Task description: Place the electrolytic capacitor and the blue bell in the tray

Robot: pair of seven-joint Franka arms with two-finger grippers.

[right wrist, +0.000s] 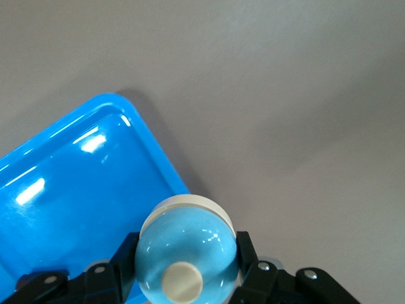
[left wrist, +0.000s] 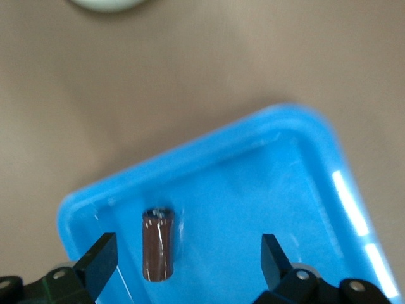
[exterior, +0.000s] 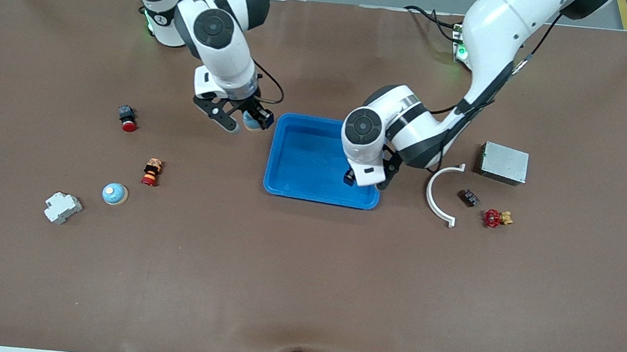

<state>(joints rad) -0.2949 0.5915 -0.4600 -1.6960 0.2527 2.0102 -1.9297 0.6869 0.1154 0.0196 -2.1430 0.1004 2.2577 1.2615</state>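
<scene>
Front view: left gripper (exterior: 364, 180) hangs over the blue tray (exterior: 303, 166) corner toward the left arm's end; right gripper (exterior: 244, 117) carries the blue bell (exterior: 251, 121) just beside the tray's rim. Left wrist view: jaws spread, electrolytic capacitor (left wrist: 157, 244) loose below them, in the tray; lift straight up. Right wrist view: jaws clamp the bell; judge it needs carrying fully over the rim before letting go.

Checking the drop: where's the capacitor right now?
The electrolytic capacitor lies in the tray, near a corner at the left arm's end, below the open left gripper.
</scene>
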